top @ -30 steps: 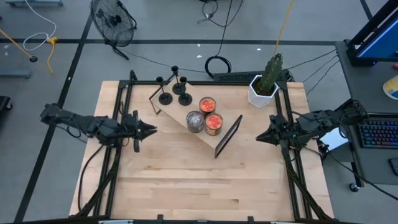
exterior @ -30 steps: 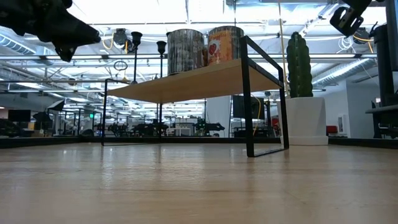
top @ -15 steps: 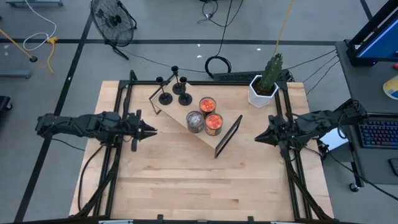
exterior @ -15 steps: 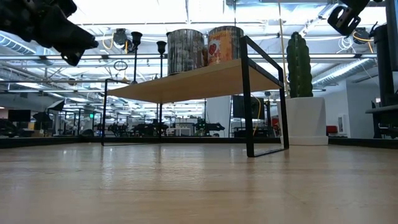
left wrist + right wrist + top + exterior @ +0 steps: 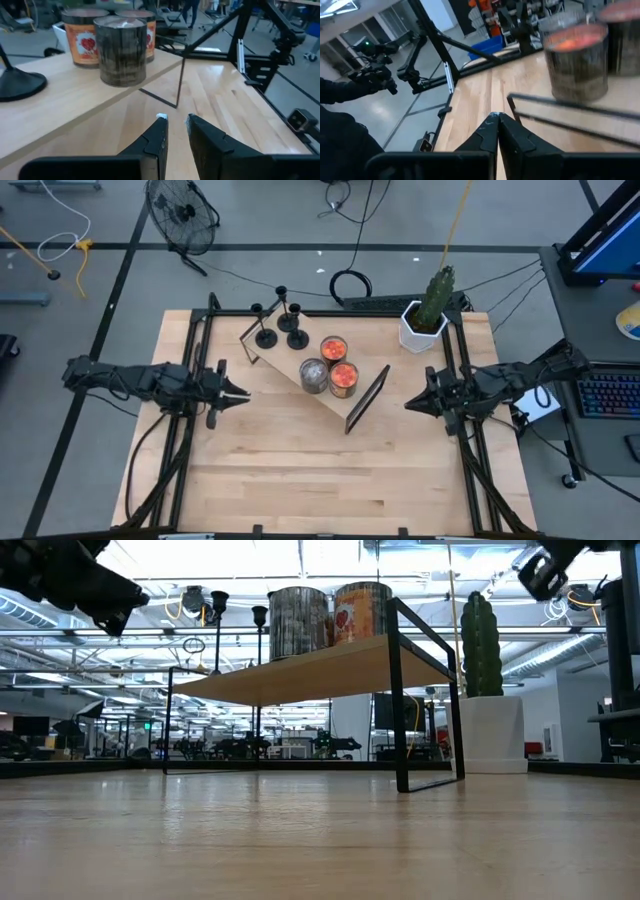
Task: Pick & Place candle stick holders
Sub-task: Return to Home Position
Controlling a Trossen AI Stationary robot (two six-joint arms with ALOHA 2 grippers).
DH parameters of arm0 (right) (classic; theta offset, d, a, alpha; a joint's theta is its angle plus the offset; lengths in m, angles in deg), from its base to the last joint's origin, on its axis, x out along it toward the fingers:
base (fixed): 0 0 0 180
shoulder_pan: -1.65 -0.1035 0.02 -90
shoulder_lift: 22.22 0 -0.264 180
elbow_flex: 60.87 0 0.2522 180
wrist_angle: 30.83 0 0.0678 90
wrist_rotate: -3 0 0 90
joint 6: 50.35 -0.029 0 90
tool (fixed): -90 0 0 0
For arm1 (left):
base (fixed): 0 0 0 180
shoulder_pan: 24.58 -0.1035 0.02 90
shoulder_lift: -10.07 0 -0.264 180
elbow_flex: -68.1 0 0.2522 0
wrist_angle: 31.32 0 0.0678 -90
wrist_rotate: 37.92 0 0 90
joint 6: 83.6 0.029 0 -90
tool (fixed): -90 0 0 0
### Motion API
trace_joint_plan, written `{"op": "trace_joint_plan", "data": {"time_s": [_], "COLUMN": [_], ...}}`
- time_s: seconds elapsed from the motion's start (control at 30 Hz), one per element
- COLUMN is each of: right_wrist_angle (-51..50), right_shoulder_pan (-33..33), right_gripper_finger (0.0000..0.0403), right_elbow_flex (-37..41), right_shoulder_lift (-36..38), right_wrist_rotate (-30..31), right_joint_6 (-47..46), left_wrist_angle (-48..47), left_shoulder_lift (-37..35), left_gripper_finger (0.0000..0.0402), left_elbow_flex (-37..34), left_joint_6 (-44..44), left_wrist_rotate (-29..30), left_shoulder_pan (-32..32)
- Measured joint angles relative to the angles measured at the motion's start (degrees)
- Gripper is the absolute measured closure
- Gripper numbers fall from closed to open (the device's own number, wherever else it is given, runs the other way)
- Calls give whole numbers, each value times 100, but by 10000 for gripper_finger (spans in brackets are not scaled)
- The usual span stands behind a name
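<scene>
Three black candle stick holders (image 5: 280, 328) stand by their round bases on the far left end of a wooden shelf (image 5: 290, 365). In the low view two of them (image 5: 218, 602) show upright on the shelf top. One base (image 5: 15, 82) shows in the left wrist view. My left gripper (image 5: 244, 393) hovers level over the table's left side and points at the shelf. Its fingers (image 5: 176, 122) stand slightly open with nothing between them. My right gripper (image 5: 407, 404) hovers on the right side, shut and empty (image 5: 497, 119).
Three cans (image 5: 330, 367) stand on the shelf's middle. The shelf rests on thin black legs (image 5: 402, 690) and runs slantwise across the table. A cactus in a white pot (image 5: 425, 315) stands at the far right corner. Bare wood (image 5: 320, 470) lies toward the near edge.
My left gripper has rolled a little about the line it points along while keeping its place. My right gripper has tipped slightly and edged a bit toward the shelf. The holders and cans have stayed where they were.
</scene>
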Motion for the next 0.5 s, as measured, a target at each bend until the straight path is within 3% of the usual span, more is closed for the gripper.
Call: {"op": "trace_joint_plan", "data": {"time_s": [0.1, 0.3, 0.5], "right_wrist_angle": [205, 578, 558], "right_shoulder_pan": [1, 2, 2], "right_gripper_finger": [396, 398, 398], "right_elbow_flex": [426, 971, 1156], "right_shoulder_lift": [166, 677, 1466], "right_wrist_rotate": [-89, -751, -744], "right_joint_6": [-228, -669, -289], "left_wrist_angle": [229, 1590, 1631], "left_shoulder_lift": [-77, -325, -724], "left_gripper_finger": [325, 325, 325], "left_elbow_flex": [-237, -1162, -1385], "left_joint_6": [-4, -121, -82], "left_wrist_rotate": [97, 94, 214], "left_shoulder_pan": [62, 83, -17]}}
